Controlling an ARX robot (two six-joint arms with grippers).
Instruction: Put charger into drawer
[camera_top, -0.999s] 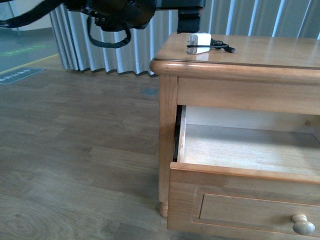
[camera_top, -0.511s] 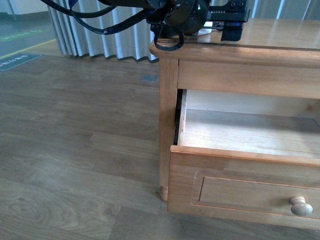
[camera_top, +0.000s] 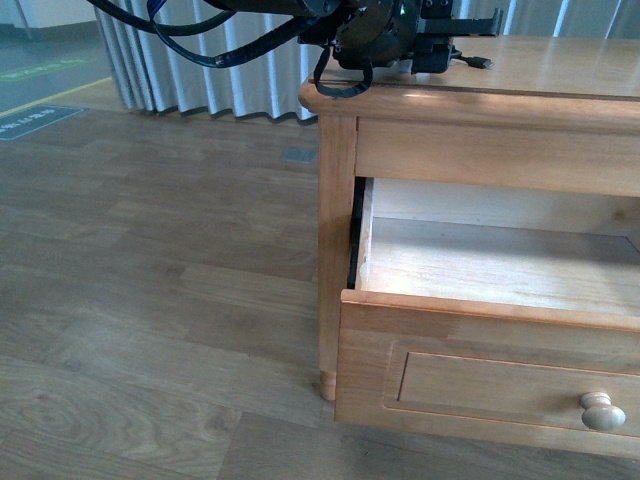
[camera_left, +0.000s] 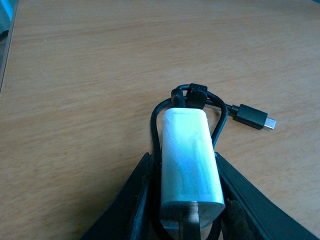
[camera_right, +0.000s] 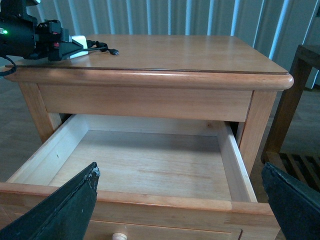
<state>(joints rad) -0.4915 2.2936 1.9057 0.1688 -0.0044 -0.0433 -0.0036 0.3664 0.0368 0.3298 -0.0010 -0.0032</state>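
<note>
The wooden cabinet (camera_top: 480, 155) stands on the floor, and its top drawer (camera_right: 145, 165) is pulled well out. The pale interior of the drawer is bare, so the receiving compartment is ready and needs no opening step. The right tool (camera_right: 180, 205) sits in front of the drawer with its fingers spread wide and holds nothing. The left tool (camera_top: 440, 45) is over the cabinet top near its left edge. In the left wrist view, the left tool (camera_left: 182, 162) has its two dark fingers pressed in against the long sides of the charger (camera_left: 186, 145), pinching it. The charger rests flat on the cabinet top, near the left edge and back from the front edge, well apart from the drawer below. Its black cable (camera_left: 220, 112) is looped around the white body, and part of the loop lies between the body and the fingers. The connector end (camera_left: 255, 117) trails loose on the wood just beside the loop. Assessment: the approach and grasp are complete. The lift, the transfer over the front edge, the descent into the drawer and the release remain. Whether the drawer must then be closed is not stated.
</note>
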